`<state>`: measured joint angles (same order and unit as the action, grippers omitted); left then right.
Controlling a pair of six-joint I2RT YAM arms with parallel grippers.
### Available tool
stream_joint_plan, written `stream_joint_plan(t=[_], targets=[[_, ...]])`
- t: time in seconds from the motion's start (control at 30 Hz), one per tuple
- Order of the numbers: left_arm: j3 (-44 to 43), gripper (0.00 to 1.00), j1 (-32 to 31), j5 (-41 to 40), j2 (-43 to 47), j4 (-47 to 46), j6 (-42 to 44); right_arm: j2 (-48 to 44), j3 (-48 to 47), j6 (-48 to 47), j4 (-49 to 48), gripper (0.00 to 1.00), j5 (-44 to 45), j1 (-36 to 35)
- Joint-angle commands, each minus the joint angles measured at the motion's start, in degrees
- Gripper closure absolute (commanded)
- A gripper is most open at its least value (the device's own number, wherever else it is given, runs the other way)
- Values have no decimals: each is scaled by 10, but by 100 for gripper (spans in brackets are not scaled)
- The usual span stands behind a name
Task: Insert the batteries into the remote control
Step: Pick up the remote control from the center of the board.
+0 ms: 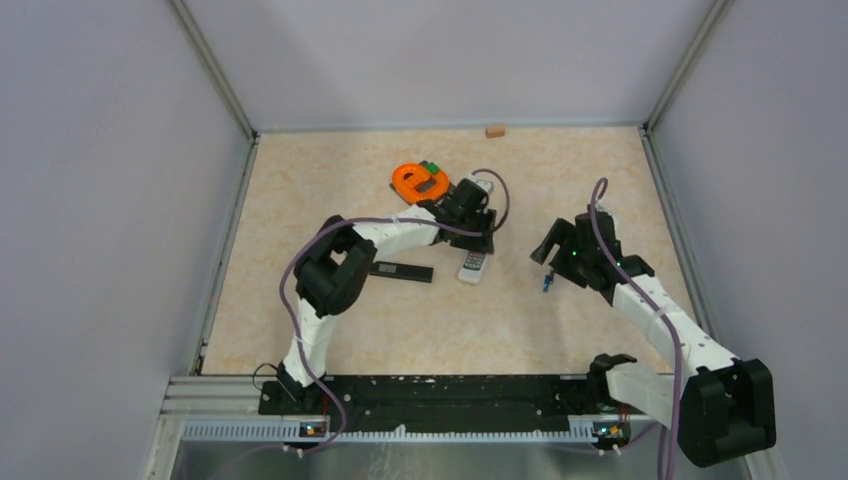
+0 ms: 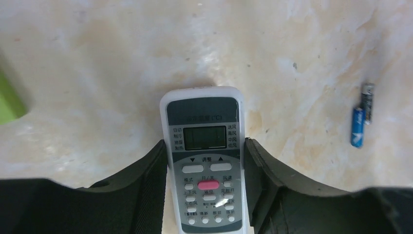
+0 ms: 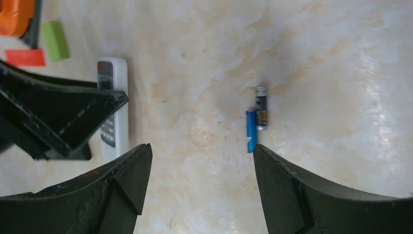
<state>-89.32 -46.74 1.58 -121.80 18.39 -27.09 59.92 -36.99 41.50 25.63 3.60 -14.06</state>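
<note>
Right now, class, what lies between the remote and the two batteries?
Only bare table lies between the remote and the batteries. The right wrist view shows that stretch most clearly, and the left wrist view agrees.

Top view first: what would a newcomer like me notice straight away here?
The left gripper clamps a white remote, buttons up, mid-table. To its right, two small batteries lie side by side by the open right gripper. A bright orange object sits farther back.
</note>
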Motion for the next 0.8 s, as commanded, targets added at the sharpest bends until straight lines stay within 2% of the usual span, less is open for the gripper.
stream_joint_plan(t=[0.0,0.1,0.2,0.27,0.6,0.77], targets=[[52,100,82,214,107,-97,-10,-31,-8,-57,-91,21,-135,6],[83,100,121,315,159,-149,-40,-51,9,-53,-170,13,-240,6],[112,100,145,373,204,-227,-99,-65,35,3,-300,8,-356,4],[129,100,153,397,230,-285,-146,-70,47,50,-384,5,-388,-1],[189,100,155,444,278,-545,-372,-35,16,155,-592,2,-377,-86],[199,100,155,443,285,-565,-393,-12,5,199,-649,2,-392,-104]])
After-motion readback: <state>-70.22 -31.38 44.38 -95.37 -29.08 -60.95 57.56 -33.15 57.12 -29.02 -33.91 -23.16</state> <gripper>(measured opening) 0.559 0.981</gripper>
